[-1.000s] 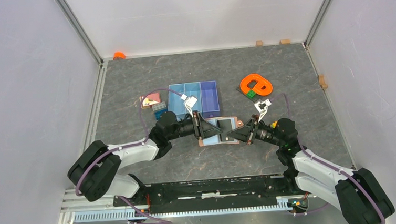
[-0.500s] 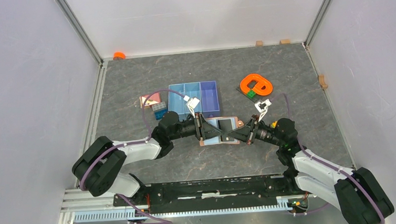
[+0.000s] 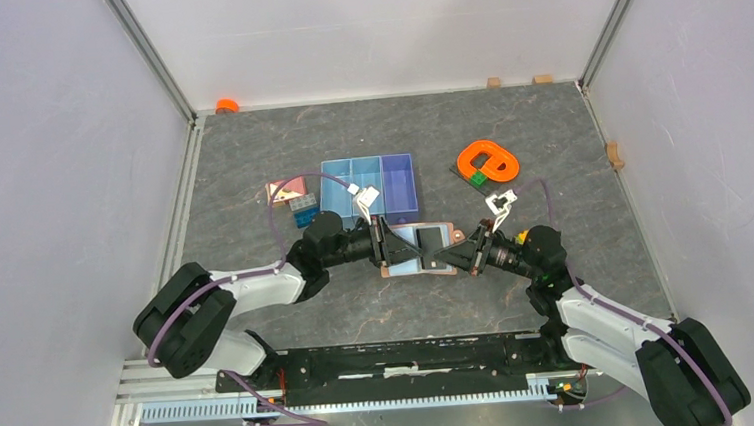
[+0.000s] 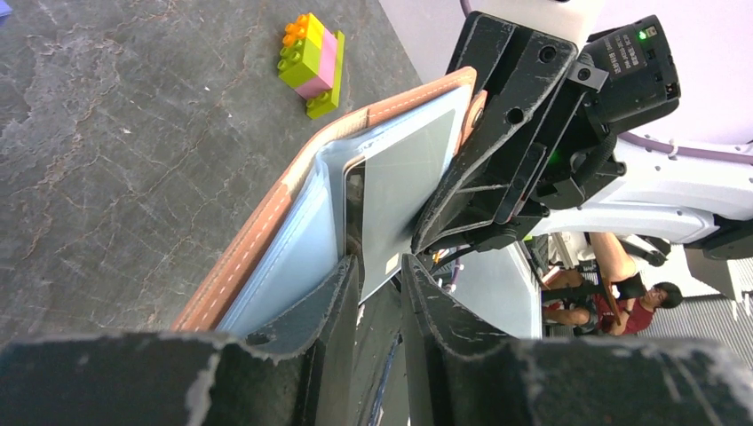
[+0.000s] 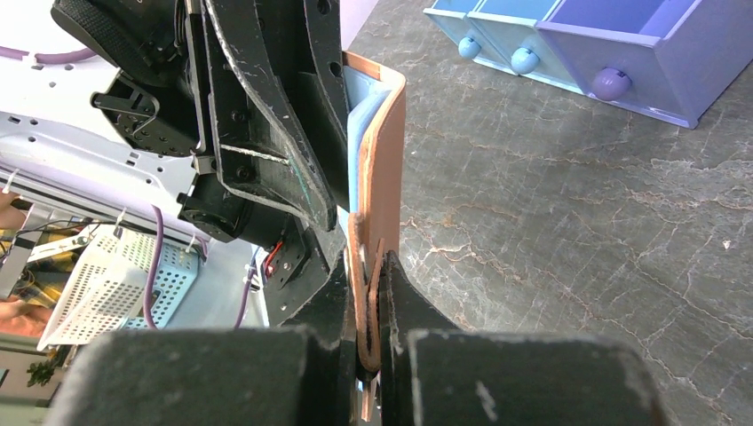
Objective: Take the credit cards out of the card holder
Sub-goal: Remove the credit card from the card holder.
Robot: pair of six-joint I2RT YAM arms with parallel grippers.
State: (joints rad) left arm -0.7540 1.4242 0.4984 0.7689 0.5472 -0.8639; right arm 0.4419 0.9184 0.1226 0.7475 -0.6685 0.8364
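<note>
- Top external: compared with a second ago, only the left arm's shoulder and elbow sit a touch differently. The card holder (image 3: 425, 238) is where it was, mid-table and just nearer than the blue tray (image 3: 399, 186). The left gripper (image 3: 387, 244) meets it from the left and the right gripper (image 3: 453, 258) from the right. The table (image 3: 348, 135) is dark grey and marbled, walled by pale panels. An orange piece (image 3: 488, 160) lies further back on the right.
- Left wrist: the card holder stands on edge, with the salmon cover outside and grey-blue pockets inside. The fingers (image 4: 337, 302) are a narrow slit apart, and a pale panel's edge runs into it. It is perhaps a card, and I cannot tell whether it is clamped. Toy bricks (image 4: 311, 53) lie beyond.
- Right wrist: the fingers (image 5: 417, 306) are pinched tight on the card holder's leather edge.
</note>
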